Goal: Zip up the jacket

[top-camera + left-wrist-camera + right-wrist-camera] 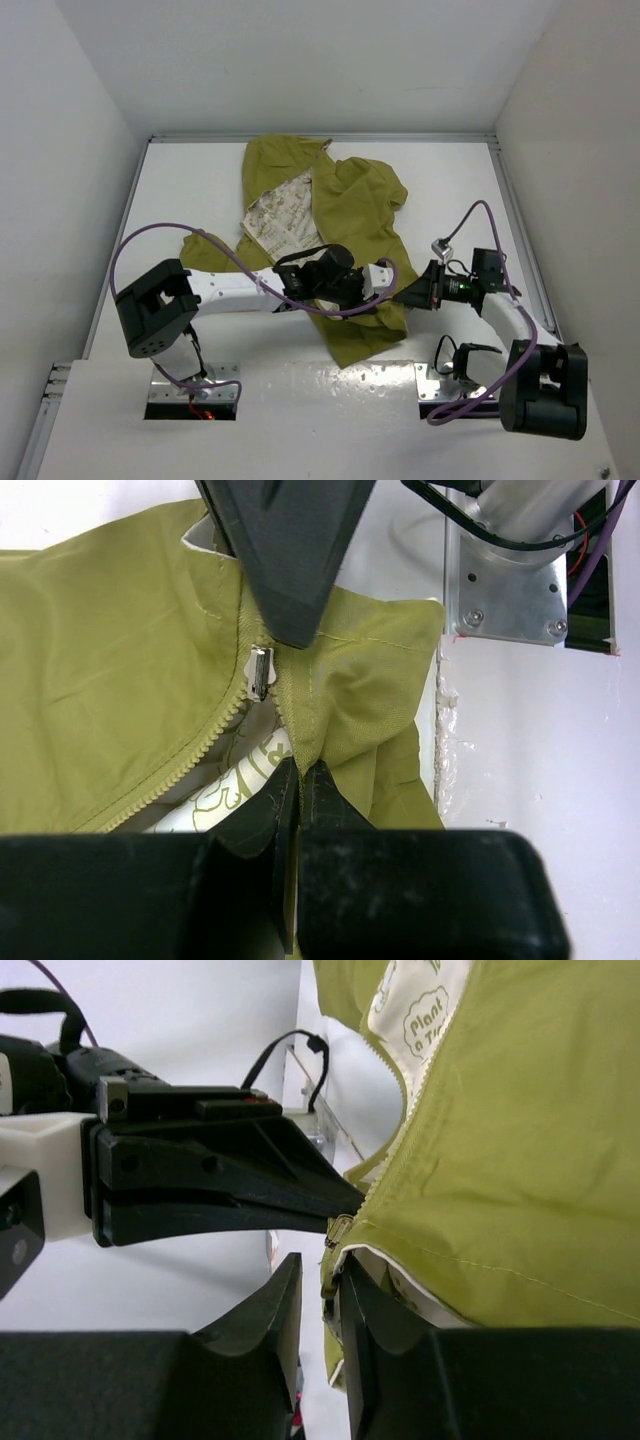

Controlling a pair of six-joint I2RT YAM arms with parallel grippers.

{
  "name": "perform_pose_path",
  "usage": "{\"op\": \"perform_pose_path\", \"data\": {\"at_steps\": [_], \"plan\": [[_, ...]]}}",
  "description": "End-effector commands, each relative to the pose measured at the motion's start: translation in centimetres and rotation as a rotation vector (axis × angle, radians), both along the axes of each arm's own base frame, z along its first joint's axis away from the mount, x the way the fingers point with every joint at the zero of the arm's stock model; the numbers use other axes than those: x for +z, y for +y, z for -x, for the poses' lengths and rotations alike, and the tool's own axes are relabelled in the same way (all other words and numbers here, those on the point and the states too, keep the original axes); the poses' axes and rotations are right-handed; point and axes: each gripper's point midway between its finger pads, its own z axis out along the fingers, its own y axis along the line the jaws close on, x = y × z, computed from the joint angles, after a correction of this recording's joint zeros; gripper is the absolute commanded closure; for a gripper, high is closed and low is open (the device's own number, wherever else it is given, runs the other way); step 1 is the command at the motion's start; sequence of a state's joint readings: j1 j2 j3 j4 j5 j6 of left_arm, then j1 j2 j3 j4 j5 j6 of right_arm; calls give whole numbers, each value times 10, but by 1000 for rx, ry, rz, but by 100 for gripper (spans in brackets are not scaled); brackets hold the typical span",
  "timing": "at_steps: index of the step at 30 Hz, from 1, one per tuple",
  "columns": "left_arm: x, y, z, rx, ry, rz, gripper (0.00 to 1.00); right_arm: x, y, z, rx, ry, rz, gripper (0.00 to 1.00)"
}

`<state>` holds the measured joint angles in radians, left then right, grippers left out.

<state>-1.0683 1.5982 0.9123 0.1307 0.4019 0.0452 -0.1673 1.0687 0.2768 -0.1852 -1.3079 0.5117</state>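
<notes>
From the left, the left end effector (302, 775) is pinched tight on the jacket (365, 205) hem. The jacket lies open at mid-frame on the bench (180, 190). Just right, the right end effector (320, 1272) is narrow, with the hem edge in its gap — whether it grips, I cannot tell.

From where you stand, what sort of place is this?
Probably a robot test cell: plain white walls around a white table, two black-and-white robot arms, and a small olive-green fabric jacket.
</notes>
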Motion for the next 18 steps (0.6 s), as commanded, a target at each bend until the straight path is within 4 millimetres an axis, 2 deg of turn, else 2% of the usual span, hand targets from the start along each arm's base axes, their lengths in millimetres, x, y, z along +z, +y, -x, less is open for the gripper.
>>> {"op": "perform_pose_path", "data": {"at_steps": [1, 5, 12, 13, 14, 16, 17, 18], "plan": [[30, -11, 1, -23, -64, 85, 99, 7, 3, 7, 65, -52, 3, 78], [32, -11, 1, -28, -72, 84, 99, 5, 2, 5, 60, -51, 9, 91], [29, -8, 1, -14, -66, 80, 97, 5, 2, 4, 55, -99, -1, 100], [33, -7, 0, -1, -65, 86, 79, 7, 1, 1, 52, -161, 6, 100], [28, -2, -4, 30, -29, 77, 67, 12, 1, 2, 54, -218, 5, 100], [33, 6, -14, 95, 43, 108, 46, 16, 0, 2, 65, -317, -2, 100], [46, 16, -34, 193, 124, 152, 43, 21, 1, 4, 84, -375, -10, 100], [48, 23, -35, 196, 188, 185, 42, 23, 1, 6, 90, -410, -11, 100]]}}
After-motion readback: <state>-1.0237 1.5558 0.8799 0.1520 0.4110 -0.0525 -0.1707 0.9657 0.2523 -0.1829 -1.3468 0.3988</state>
